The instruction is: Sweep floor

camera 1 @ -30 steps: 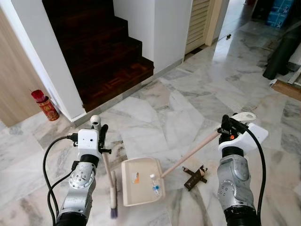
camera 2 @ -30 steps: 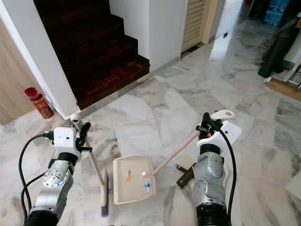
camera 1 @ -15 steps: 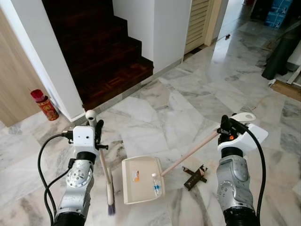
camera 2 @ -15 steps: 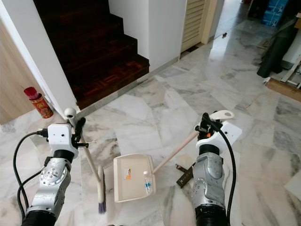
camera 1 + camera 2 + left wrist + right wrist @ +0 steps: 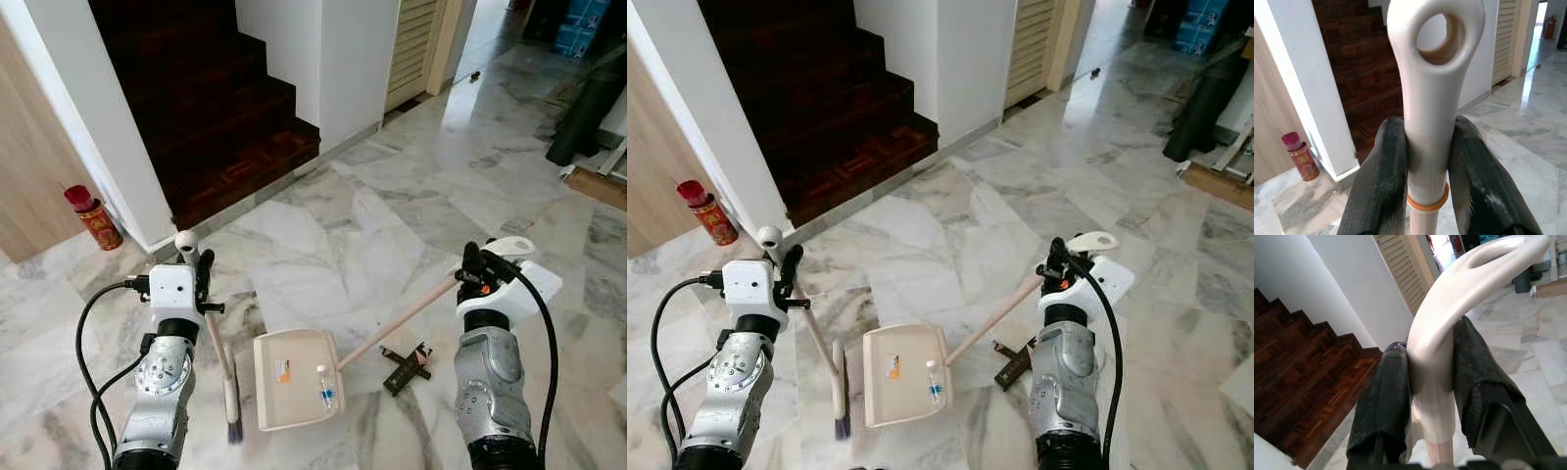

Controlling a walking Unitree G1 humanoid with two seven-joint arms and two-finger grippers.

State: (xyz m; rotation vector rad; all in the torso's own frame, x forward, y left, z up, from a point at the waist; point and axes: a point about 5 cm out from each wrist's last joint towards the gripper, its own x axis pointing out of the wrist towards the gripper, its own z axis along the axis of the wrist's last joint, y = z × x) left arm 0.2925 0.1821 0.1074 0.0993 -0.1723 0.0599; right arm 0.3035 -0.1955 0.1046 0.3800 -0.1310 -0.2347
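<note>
My left gripper [image 5: 196, 266] is shut on the cream handle of a small broom [image 5: 231, 401], whose dark bristles rest on the marble floor just left of the dustpan. The cream dustpan [image 5: 294, 377] lies flat on the floor between my arms, with a small clear bottle [image 5: 324, 384] and an orange scrap [image 5: 284, 369] in it. Its long handle [image 5: 397, 321] slants up to my right gripper [image 5: 477, 262], which is shut on the handle's curved top. In the wrist views the black fingers [image 5: 1378, 176] [image 5: 1385, 396] clamp each handle.
A dark brown piece of debris [image 5: 407, 360] lies on the floor right of the dustpan. Dark wooden stairs [image 5: 211, 117] rise ahead beside a white wall. A red canister [image 5: 95, 219] stands at the left. A black bag [image 5: 588, 108] and boards sit at the far right.
The left gripper and broom have barely moved, the bristles still on the floor beside the dustpan. The right arm and dustpan have barely shifted.
</note>
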